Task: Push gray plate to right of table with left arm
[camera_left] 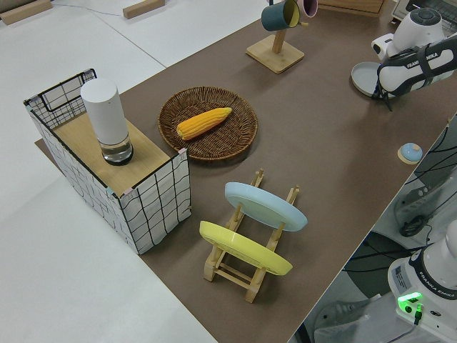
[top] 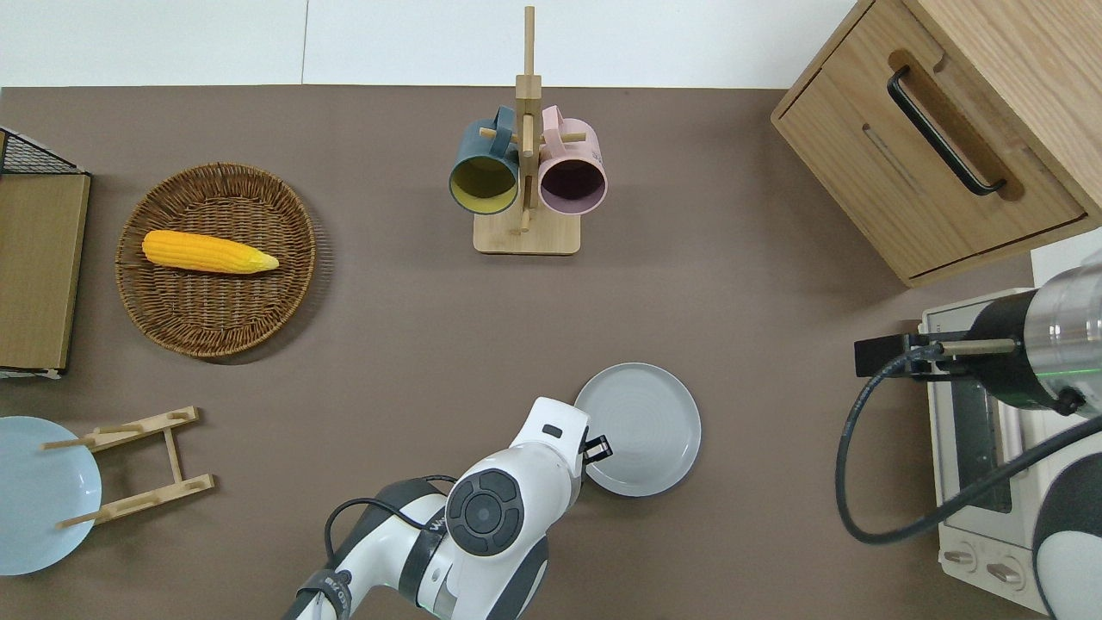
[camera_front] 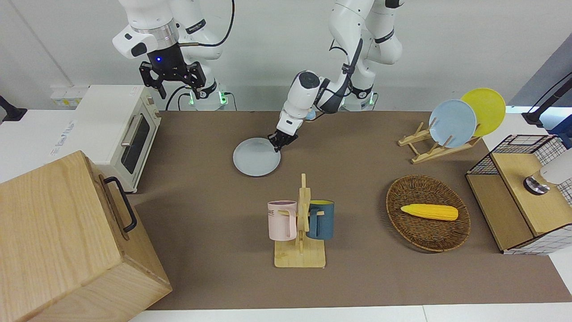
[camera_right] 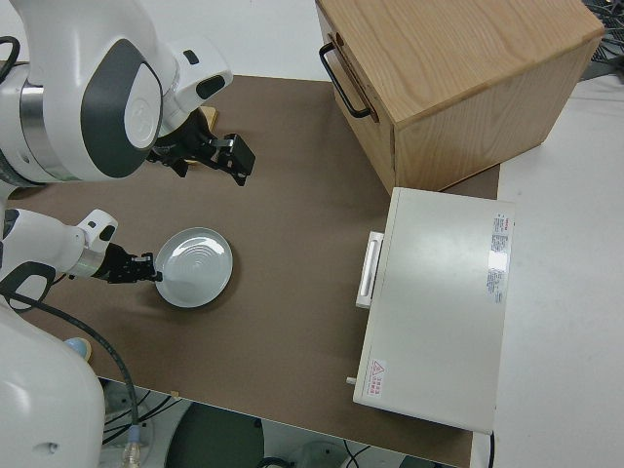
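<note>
**Ana:** Well, why did the left gripper [top: 597, 448] sit so low against the gray plate [top: 641, 426]?

**Ben:** It was set at the rim on the side toward the left arm's end of the table [top: 413, 327]. A shove from there would probably send the plate toward the right arm's end. The plate lay flat on the brown top. It was nearer to the robots than the mug rack [top: 525, 232] and well apart from the toaster oven [camera_front: 120, 129], yet the slide looked nearly done.

**Ana:** Was the gripper clenched or released?

**Ben:** Clenched. It was small and dark, and the wrist of the left arm [top: 499, 508] covered most of it from overhead. Whether it pressed the rim's outside or hooked over it was unclear.

**Ana:** Anything else hidden?

**Ben:** From the left side the arm masked part of the plate, and the overhead view cut off the oven. The right gripper [camera_front: 172, 87] was parked with its jaws apart
</note>
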Action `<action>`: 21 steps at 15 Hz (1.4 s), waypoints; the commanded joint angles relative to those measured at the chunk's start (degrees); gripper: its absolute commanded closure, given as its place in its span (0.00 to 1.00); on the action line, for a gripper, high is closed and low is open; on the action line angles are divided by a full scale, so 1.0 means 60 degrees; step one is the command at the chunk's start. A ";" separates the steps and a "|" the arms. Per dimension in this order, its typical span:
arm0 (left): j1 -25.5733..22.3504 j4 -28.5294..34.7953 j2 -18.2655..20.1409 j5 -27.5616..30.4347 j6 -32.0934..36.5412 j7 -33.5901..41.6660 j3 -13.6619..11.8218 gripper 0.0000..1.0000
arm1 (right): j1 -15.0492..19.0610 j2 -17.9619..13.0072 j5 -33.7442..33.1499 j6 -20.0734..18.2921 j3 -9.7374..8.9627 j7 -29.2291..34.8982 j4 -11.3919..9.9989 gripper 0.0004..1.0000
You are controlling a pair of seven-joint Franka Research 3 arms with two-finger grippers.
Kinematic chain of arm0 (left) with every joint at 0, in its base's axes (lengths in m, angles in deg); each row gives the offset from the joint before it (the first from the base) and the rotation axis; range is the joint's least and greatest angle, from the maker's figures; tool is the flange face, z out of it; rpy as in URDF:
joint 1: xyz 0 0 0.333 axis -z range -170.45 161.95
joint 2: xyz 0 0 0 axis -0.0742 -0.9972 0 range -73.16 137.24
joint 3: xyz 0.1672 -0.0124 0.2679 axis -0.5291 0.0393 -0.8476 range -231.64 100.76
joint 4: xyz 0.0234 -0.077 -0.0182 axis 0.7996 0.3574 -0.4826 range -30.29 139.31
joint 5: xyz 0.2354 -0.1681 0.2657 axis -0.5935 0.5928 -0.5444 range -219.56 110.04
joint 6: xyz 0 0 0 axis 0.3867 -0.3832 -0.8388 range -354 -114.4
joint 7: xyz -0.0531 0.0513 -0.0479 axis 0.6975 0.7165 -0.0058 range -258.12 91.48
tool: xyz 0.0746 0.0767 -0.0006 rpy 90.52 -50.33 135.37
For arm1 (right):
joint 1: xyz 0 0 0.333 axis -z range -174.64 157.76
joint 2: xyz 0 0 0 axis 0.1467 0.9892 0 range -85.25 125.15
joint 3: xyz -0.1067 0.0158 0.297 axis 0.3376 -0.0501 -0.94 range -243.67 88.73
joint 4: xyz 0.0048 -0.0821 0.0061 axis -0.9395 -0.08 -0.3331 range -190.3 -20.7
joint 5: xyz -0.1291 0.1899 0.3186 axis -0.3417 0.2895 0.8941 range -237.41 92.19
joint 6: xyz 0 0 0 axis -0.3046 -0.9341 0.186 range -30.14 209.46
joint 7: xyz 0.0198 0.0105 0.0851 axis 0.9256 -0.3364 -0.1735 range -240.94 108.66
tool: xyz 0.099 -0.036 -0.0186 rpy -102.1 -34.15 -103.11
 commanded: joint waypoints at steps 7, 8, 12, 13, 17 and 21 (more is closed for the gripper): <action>0.0077 -0.0190 0.0076 -0.0002 0.0319 -0.0020 -0.0174 0.09 | 0.0234 -0.0261 0.0205 0.0002 -0.0139 0.0098 -0.0260 0.00; 0.0019 -0.0190 0.0193 -0.0002 0.0479 -0.0005 -0.0174 0.07 | 0.0234 -0.0261 0.0205 -0.0012 -0.0139 0.0098 -0.0260 0.00; -0.0333 -0.0380 0.0691 -0.0002 0.1692 0.0753 -0.0581 0.02 | 0.0234 -0.0261 0.0205 0.0002 -0.0139 0.0098 -0.0260 0.00; -0.0362 -0.0627 0.0764 -0.0002 0.2248 0.1163 -0.0845 0.02 | 0.0234 -0.0261 0.0205 0.0002 -0.0139 0.0098 -0.0260 0.00; -0.0757 -0.1741 0.0940 -0.0031 0.4753 0.2248 -0.1666 0.02 | 0.0234 -0.0261 0.0205 0.0002 -0.0139 0.0098 -0.0260 0.00; -0.0860 -0.2737 0.1087 -0.1360 0.6643 0.3405 -0.2560 0.01 | 0.0234 -0.0261 0.0205 0.0002 -0.0139 0.0098 -0.0260 0.00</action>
